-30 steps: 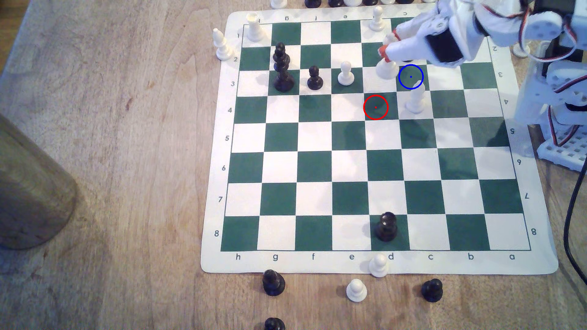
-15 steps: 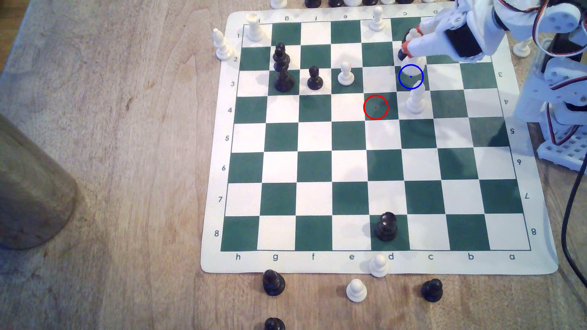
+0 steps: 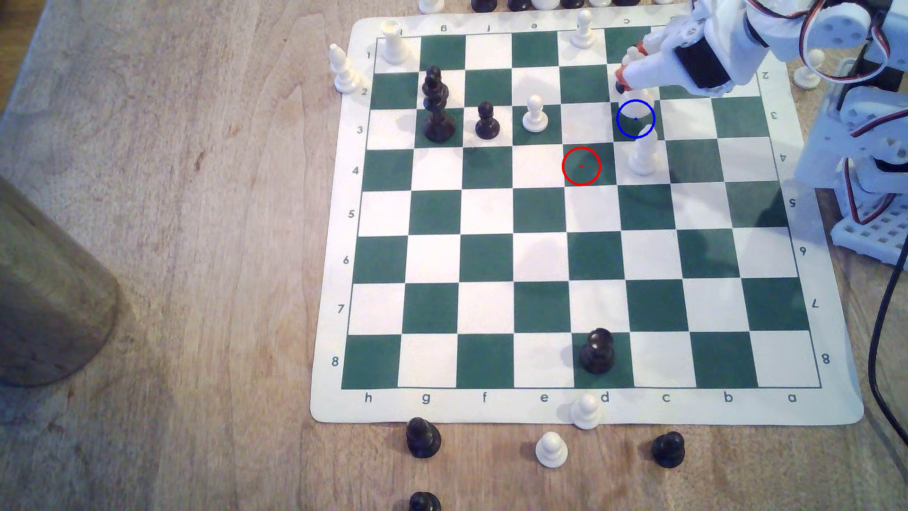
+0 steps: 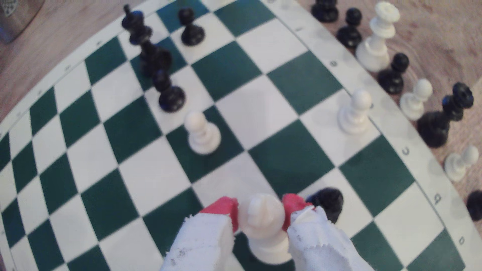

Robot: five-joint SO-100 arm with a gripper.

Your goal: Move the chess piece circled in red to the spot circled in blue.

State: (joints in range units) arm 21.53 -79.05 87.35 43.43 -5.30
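The chess piece in my gripper is a cream-white piece with a crown-like head. My gripper [image 4: 260, 211] is shut on its head between red-tipped fingers [image 4: 221, 208]. Its base stands upright over a dark green square. In the exterior view my gripper [image 3: 630, 63] holds the piece [image 3: 641, 96] at the far edge of the spot circled in blue [image 3: 635, 124]. The red ring [image 3: 581, 166] marks a bare green square. I cannot tell whether the base touches the board.
A black pawn [image 4: 327, 203] stands right beside one fingertip. A white piece with a pointed tip [image 3: 642, 155] stands just in front of the blue spot. A white pawn [image 3: 534, 115] and black pieces [image 3: 436, 105] stand toward the exterior view's left. Captured pieces line the board's edges.
My gripper carried the white piece toward the exterior view's right, from the neighbouring white square to the blue-ringed square. Over the last half second it has barely moved.
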